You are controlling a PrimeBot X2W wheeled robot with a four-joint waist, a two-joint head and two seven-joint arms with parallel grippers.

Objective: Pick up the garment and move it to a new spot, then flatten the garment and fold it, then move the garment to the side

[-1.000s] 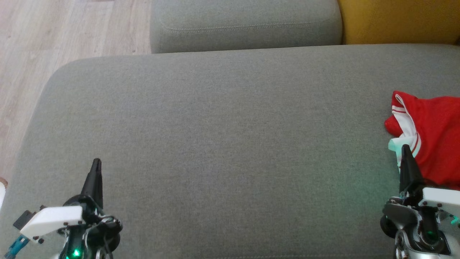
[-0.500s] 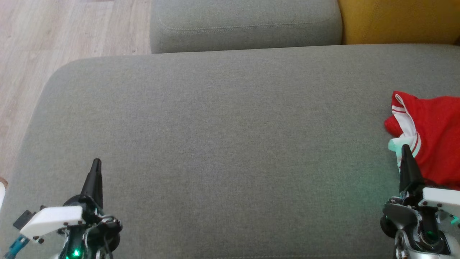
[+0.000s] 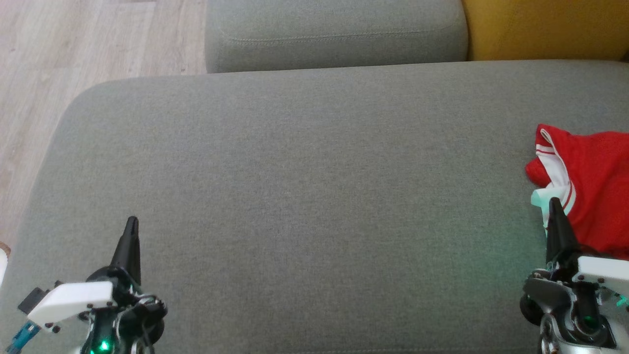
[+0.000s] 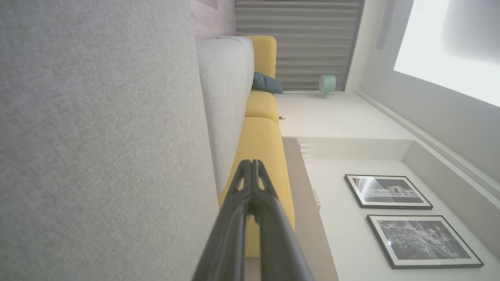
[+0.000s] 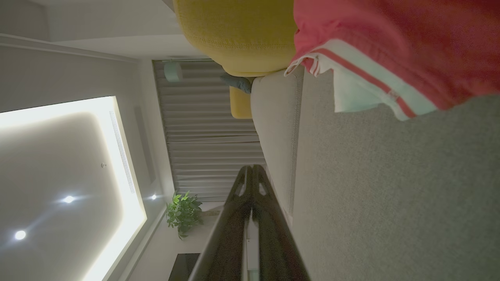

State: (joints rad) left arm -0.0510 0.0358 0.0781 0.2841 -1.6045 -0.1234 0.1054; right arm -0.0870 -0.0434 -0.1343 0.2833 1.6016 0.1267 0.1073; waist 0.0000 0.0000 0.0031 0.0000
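Sensibly, the right gripper (image 3: pixel 555 202), its fingers pressed together like those of the left gripper (image 3: pixel 131 221), should open wide before pinching a thick fold of the red striped garment (image 3: pixel 592 187) bunched just beside it at the right edge of the grey sofa seat (image 3: pixel 304 177).

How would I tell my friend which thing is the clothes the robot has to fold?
Look at the grey sofa seat, then go to its right edge, beyond the right gripper. The garment lies crumpled there: bright red with white striped trim, the one colourful thing on the grey fabric.
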